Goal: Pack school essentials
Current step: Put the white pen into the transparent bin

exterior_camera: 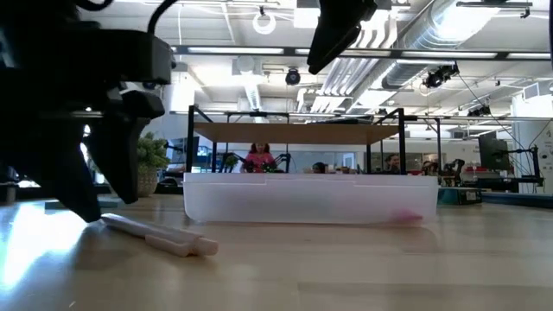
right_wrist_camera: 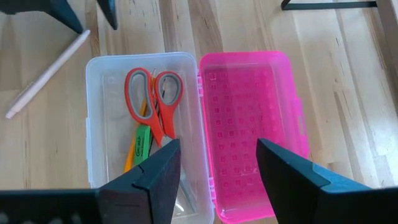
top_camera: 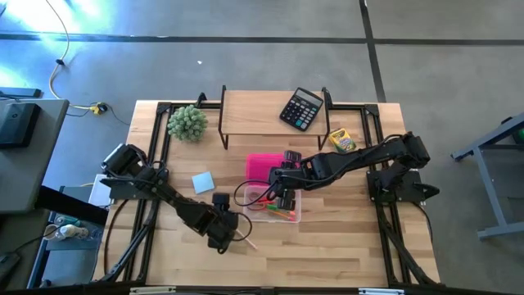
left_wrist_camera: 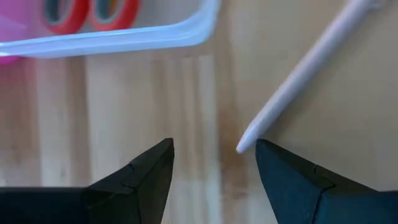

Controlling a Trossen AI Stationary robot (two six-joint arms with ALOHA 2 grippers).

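A clear pencil box (right_wrist_camera: 96, 124) lies open on the table, its pink lid (right_wrist_camera: 249, 118) flat beside it. Inside it are red-handled scissors (right_wrist_camera: 152, 99), a small green piece (right_wrist_camera: 143, 142) and an orange pencil (right_wrist_camera: 130, 155). My right gripper (right_wrist_camera: 217, 146) hovers open above the box, holding nothing. A pale pink pen (left_wrist_camera: 298, 74) lies flat on the wood near the box. My left gripper (left_wrist_camera: 214, 146) is open and low over the table at the pen's end. The light-blue notepad (top_camera: 203, 182) and the crayon box (top_camera: 341, 141) lie on the table. My left gripper has one finger (left_wrist_camera: 273, 162) right beside the pale pen's end (left_wrist_camera: 241, 147), with the pen lying on the table and pointing away from the fingers. Whether that finger touches the pen, I cannot tell.
A wooden shelf (top_camera: 274, 115) stands at the table's far side with a black calculator (top_camera: 301, 108) on it. A fuzzy green plant ball (top_camera: 187, 123) sits at the far left. Bare wood lies along the near edge. People show in the room behind.
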